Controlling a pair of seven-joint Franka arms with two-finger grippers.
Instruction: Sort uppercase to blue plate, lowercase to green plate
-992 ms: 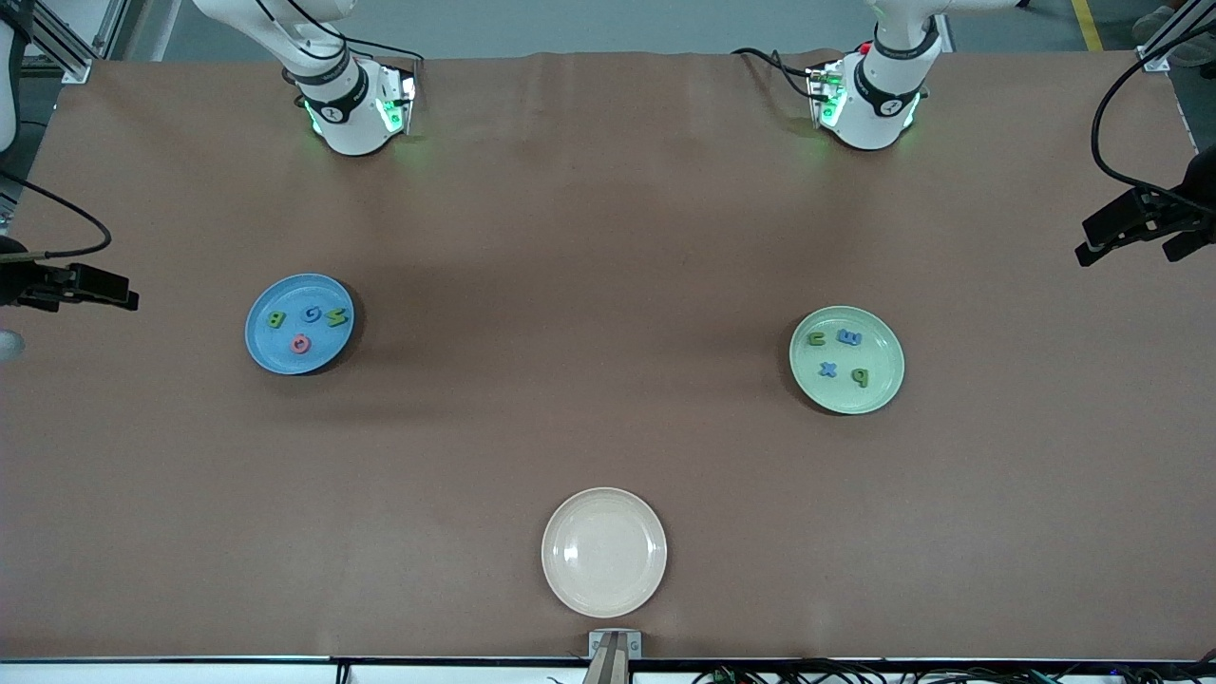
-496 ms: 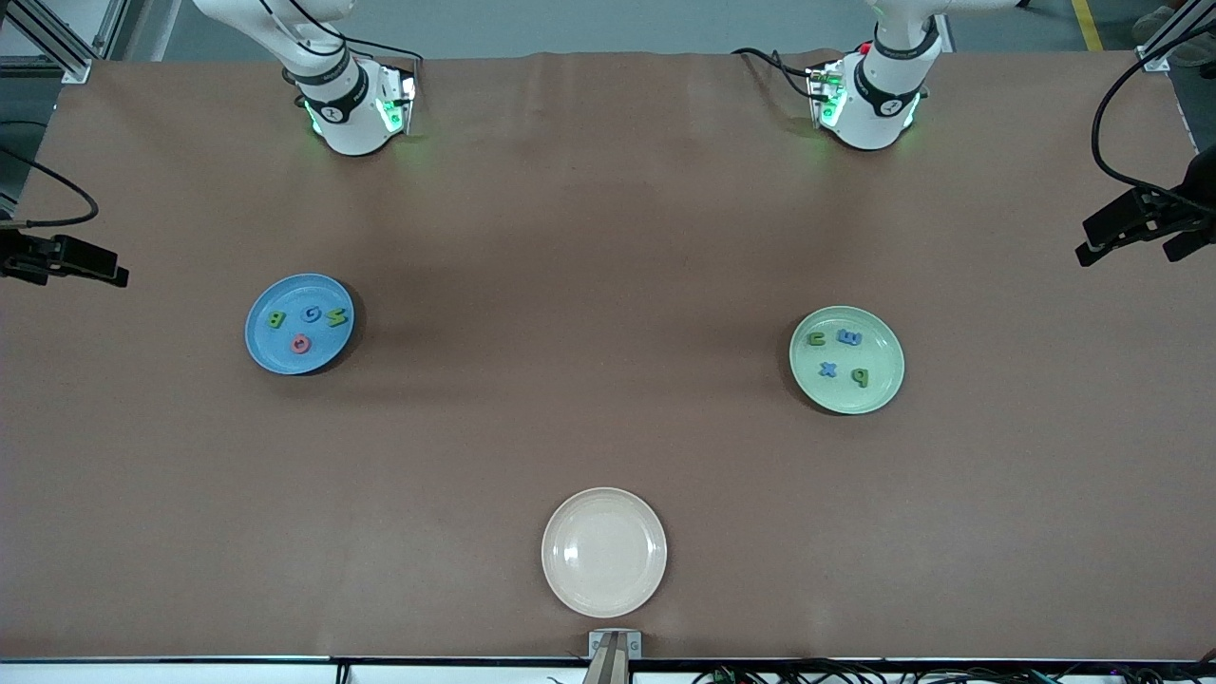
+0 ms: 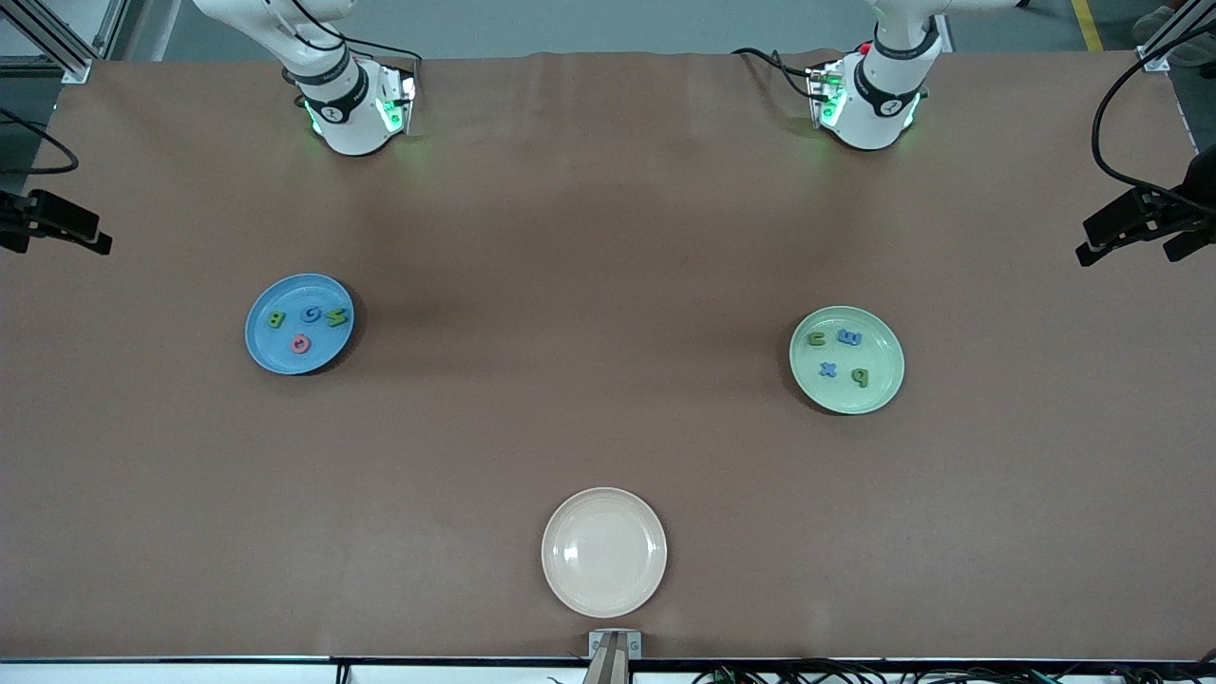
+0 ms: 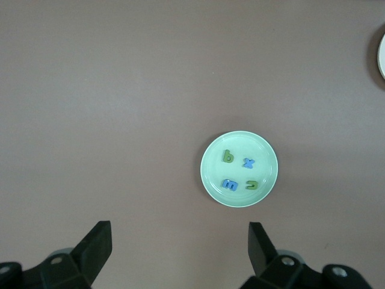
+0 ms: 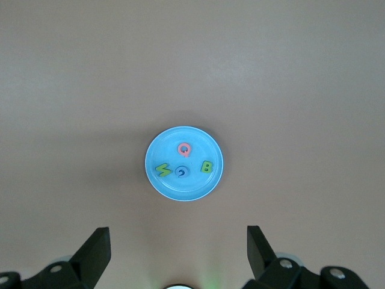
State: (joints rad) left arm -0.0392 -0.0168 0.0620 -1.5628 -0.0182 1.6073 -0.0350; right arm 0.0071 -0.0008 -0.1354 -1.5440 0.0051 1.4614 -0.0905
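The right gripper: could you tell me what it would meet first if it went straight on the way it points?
The right gripper, open and empty, points down at the table. Probably bare tabletop just short of the blue plate; depth is unclear.

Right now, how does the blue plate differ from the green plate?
The blue plate lies toward the right arm's end and holds four capital letters; the green plate lies toward the left arm's end and holds four lowercase letters. The green plate looks slightly larger. Both are round, shallow-rimmed and flat on the table.

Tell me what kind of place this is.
Probably a robotics lab: a brown-covered table, foam letters sorted onto a blue plate and a green plate, camera rigs at the edges.
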